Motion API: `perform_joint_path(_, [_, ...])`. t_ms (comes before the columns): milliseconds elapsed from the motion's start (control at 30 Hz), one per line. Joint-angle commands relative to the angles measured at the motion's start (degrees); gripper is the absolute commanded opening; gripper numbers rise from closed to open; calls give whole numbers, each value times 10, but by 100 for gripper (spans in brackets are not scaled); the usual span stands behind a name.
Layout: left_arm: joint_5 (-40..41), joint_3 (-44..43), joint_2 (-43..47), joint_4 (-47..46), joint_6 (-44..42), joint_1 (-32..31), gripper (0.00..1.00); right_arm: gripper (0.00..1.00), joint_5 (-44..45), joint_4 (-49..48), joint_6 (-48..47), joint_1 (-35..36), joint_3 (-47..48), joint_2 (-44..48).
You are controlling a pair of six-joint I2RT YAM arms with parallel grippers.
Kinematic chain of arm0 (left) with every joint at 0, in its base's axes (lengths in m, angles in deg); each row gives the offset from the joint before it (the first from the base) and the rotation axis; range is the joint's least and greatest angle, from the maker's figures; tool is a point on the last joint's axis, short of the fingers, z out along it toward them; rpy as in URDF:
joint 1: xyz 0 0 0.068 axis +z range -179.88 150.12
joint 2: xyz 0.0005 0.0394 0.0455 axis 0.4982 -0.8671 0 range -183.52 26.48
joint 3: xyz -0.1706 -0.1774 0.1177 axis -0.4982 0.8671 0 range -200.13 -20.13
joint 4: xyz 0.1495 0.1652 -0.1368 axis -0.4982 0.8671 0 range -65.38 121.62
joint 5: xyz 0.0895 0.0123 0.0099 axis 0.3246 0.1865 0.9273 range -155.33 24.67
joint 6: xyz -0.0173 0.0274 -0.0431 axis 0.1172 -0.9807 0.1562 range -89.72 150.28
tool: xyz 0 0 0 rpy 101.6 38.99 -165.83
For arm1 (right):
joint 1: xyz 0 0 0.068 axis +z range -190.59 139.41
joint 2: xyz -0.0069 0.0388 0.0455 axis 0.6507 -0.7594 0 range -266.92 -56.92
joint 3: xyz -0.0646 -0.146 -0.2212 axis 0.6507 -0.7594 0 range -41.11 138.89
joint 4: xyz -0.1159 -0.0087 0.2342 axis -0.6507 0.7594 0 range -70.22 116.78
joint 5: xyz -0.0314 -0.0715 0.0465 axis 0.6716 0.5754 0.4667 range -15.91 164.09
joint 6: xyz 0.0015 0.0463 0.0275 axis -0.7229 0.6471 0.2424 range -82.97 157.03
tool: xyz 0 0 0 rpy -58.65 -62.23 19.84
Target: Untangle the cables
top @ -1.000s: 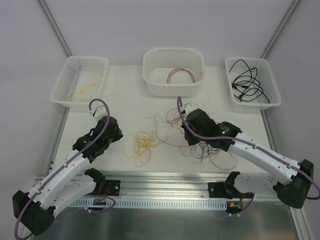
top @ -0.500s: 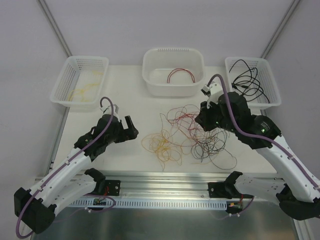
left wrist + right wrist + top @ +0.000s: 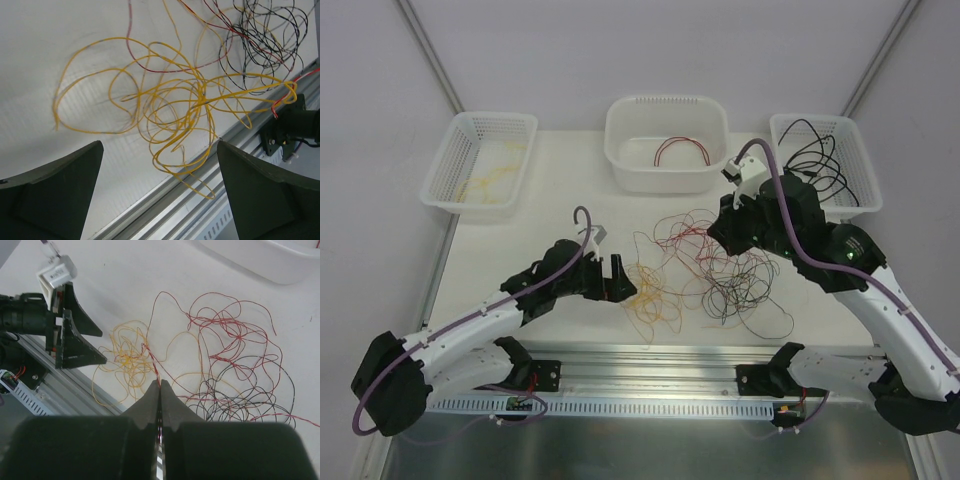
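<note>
The cables lie tangled mid-table: a yellow clump, red loops and black loops overlapping. My left gripper is open, low over the table just left of the yellow clump, with nothing between its fingers. My right gripper hangs above the red loops, shut on one red cable that runs taut from its tips down toward the yellow clump. Black loops lie below and to the right of it.
Three white containers stand at the back: a left basket holding yellow cables, a middle bin with a red cable, and a right basket with black ones. An aluminium rail runs along the near table edge, close to the yellow clump.
My left gripper opened and moved right to the yellow clump. The right gripper rose toward the back right with the red cable, pulling the tangle wider apart.
</note>
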Motion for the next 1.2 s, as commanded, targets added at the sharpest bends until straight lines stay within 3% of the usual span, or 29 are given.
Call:
perform_joint_path(0, [-3, -22, -41, -94, -8, -49, 99, 0, 14, -14, -6, -5, 36, 17])
perform_joint_path(233, [31, -26, -143, -171, 12, -76, 99, 1, -11, -25, 9, -5, 29, 23])
perform_joint_path(367, [82, -25, -196, -222, 65, -78, 88, 1, -20, -44, 32, -5, -2, 38])
perform_joint_path(467, [98, -29, -238, -274, 121, -79, 72, 1, -43, -54, 47, -5, -35, 48])
perform_joint_path(567, [126, -33, -260, -282, 136, -79, 46, 1, -28, -48, 48, -5, -62, 63])
perform_joint_path(600, [140, -30, -256, -282, 145, -79, 14, 1, 2, -43, 46, -5, -69, 67])
perform_joint_path(633, [165, -26, -240, -279, 145, -79, 2, 1, 16, -29, 43, -7, -74, 74])
perform_joint_path(700, [199, -16, -216, -255, 142, -79, 0, 1, 57, -15, 39, -12, -86, 80])
perform_joint_path(767, [262, -17, -169, -181, 132, -76, 0, 1, 78, 0, 33, -26, -96, 93])
perform_joint_path(967, [354, -8, -19, -20, 100, -32, 0, 1, 151, 21, 25, -91, -126, 116])
perform_joint_path(1167, [360, -1, 112, 93, 74, 43, 0, 1, 150, 13, 42, -173, -159, 125])
